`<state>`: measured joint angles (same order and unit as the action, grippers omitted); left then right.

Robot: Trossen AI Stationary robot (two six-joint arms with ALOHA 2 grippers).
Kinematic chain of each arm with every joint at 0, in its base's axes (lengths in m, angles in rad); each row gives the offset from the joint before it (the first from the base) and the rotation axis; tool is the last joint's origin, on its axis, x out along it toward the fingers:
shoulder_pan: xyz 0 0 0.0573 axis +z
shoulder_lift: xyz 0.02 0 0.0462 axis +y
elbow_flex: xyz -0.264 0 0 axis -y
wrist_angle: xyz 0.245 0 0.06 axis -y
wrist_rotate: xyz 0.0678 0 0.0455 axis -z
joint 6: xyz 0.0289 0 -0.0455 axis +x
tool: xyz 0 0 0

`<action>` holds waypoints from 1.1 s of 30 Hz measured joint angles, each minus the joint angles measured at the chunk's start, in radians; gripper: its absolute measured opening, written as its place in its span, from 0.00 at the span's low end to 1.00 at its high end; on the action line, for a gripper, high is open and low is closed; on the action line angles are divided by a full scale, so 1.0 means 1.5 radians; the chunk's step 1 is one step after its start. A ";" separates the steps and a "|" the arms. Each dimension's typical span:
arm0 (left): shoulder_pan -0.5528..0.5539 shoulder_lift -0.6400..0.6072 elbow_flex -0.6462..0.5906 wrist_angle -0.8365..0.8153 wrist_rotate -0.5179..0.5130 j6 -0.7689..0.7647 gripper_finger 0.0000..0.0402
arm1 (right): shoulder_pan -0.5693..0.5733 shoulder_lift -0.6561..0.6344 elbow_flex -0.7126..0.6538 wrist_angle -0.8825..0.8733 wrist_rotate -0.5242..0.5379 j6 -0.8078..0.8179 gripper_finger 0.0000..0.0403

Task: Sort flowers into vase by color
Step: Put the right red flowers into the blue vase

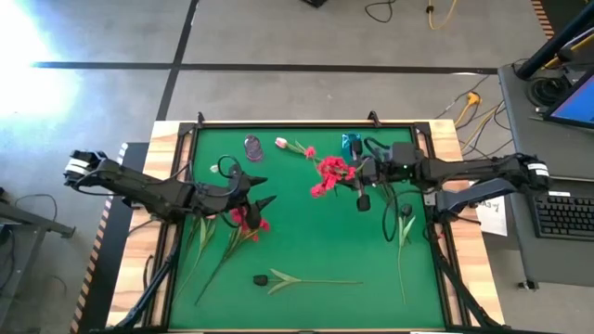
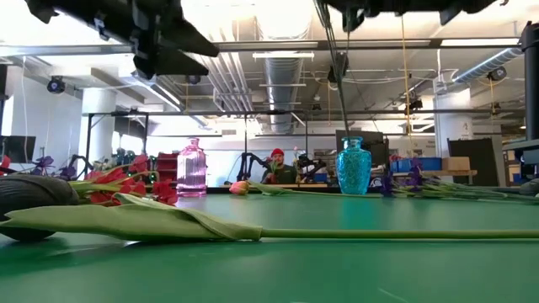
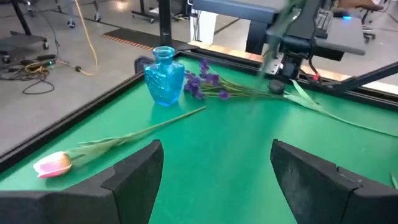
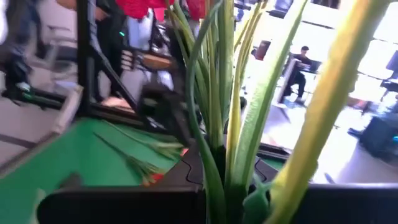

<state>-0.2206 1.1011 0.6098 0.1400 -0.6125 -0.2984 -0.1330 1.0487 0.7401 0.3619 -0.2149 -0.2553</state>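
the table (image 1: 306, 297) is covered in matt green felt-like cloth and edged in pale wood (image 1: 167, 134). the blue vase (image 3: 165, 76) and the pink vase (image 2: 191, 168) are seen as glossy, ribbed clear glass. the left gripper (image 3: 214, 177) is finished in matt black plastic.

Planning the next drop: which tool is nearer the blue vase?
Right. The right tool, shut on a red spray, sits just beside the blue vase; the open left tool is far across the table.

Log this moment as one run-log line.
right claw: shut on red flowers, lifted | left claw: open, above table | blue vase: empty
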 joint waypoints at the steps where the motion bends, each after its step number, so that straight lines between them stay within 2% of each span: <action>1: 0.000 0.006 0.007 0.000 -0.002 0.005 0.70 | -0.004 0.000 -0.011 0.015 0.011 -0.003 0.04; 3: 0.000 0.020 0.022 0.000 -0.005 0.022 0.70 | -0.009 0.000 -0.043 0.079 0.031 0.000 0.04; 7: 0.000 0.045 0.048 -0.007 -0.005 0.067 0.70 | -0.008 0.000 -0.114 0.277 0.064 0.061 0.04; 11: -0.001 0.060 0.053 -0.010 -0.005 0.117 0.70 | -0.006 0.004 -0.174 0.415 0.130 0.125 0.04; 18: -0.001 0.051 0.039 -0.013 -0.005 0.150 0.70 | -0.006 0.010 -0.204 0.422 0.310 0.143 0.04; 23: -0.001 0.030 0.032 -0.044 -0.005 0.175 0.70 | -0.006 0.027 -0.196 0.459 0.337 0.175 0.04; 31: 0.000 0.017 0.032 -0.073 -0.025 0.171 0.70 | -0.007 0.082 -0.154 0.458 0.361 0.158 0.04; 33: 0.000 0.017 0.032 -0.088 -0.052 0.162 0.70 | -0.006 0.093 -0.138 0.456 0.408 0.127 0.04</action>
<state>-0.2207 1.1271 0.6575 0.0079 -0.6902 -0.0553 -0.1421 1.1886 0.5325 1.0465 0.3969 -0.0653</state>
